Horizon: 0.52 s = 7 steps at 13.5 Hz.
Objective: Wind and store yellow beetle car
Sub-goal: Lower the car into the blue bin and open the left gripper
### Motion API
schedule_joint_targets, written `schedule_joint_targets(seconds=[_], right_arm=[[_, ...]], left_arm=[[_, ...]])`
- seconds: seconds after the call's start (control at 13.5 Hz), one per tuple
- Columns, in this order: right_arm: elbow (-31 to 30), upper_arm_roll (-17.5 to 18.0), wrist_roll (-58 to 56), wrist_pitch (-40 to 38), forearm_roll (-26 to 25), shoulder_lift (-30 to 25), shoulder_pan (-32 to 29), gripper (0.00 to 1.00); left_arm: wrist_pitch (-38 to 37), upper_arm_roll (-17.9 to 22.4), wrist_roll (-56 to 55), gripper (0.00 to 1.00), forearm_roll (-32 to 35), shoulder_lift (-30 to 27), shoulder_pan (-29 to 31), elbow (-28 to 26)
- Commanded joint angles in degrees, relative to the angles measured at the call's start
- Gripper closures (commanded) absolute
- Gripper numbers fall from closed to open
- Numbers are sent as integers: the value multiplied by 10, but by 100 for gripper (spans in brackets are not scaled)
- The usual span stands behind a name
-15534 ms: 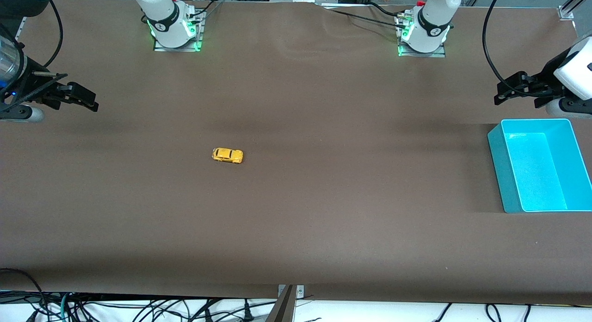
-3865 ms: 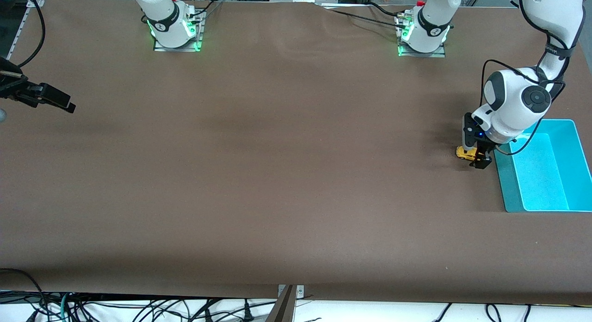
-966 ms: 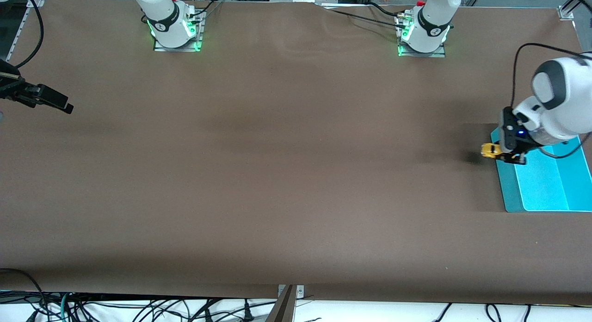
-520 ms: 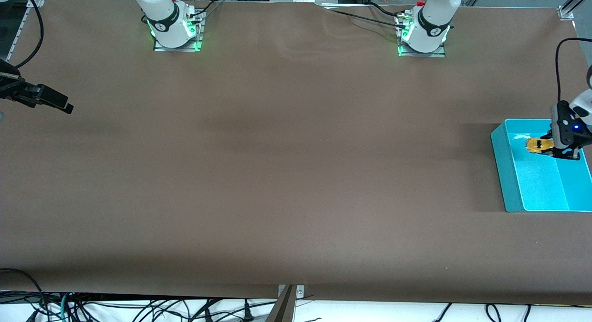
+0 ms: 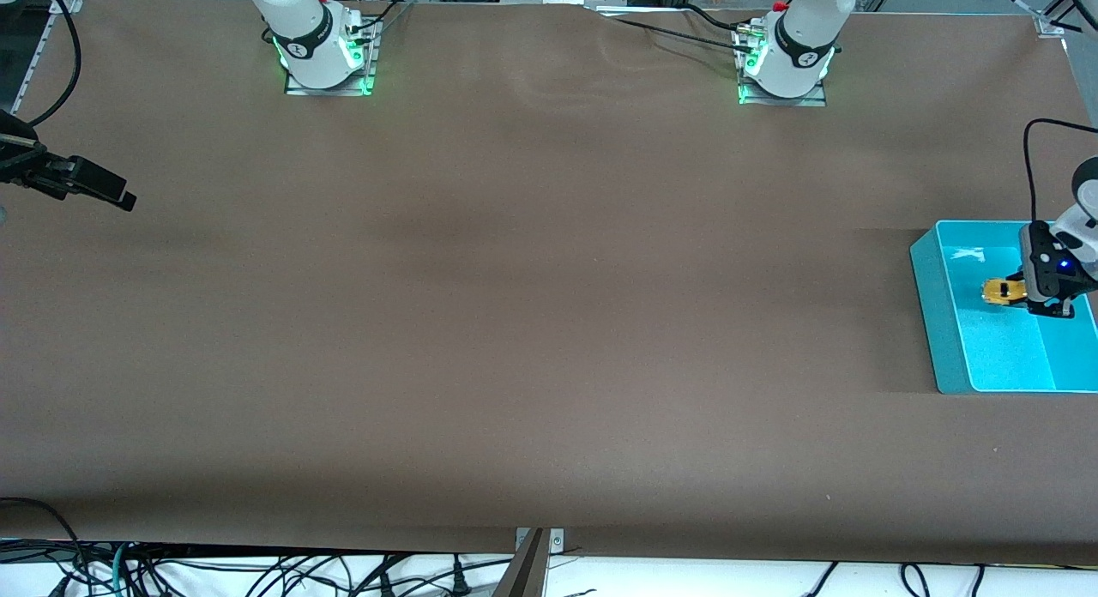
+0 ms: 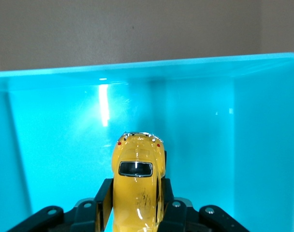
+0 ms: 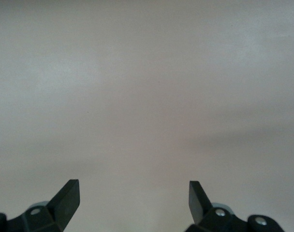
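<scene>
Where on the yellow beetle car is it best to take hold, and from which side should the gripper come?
Probably across the narrow body, one finger on each long flank, coming straight down from above. The yellow beetle car is rounded and slippery on top, while its sides give two opposed faces. The left gripper holds it this way over the turquoise bin. The right gripper waits open over the right arm's end.

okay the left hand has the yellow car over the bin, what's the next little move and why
Probably open the left hand and let go. It is shut on the car over the bin, inside its walls, so the car should land inside. The right hand waits open.
</scene>
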Motion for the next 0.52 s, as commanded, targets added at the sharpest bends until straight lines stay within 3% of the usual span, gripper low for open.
schedule_joint_targets(seconds=[0.0, 0.45], right_arm=[[8, 2, 8, -7, 6, 1, -4, 0], [8, 2, 8, -8, 6, 1, -4, 0]], left_arm=[[27, -5, 15, 59, -17, 35, 3, 21], [75, -6, 15, 59, -44, 79, 0, 19]])
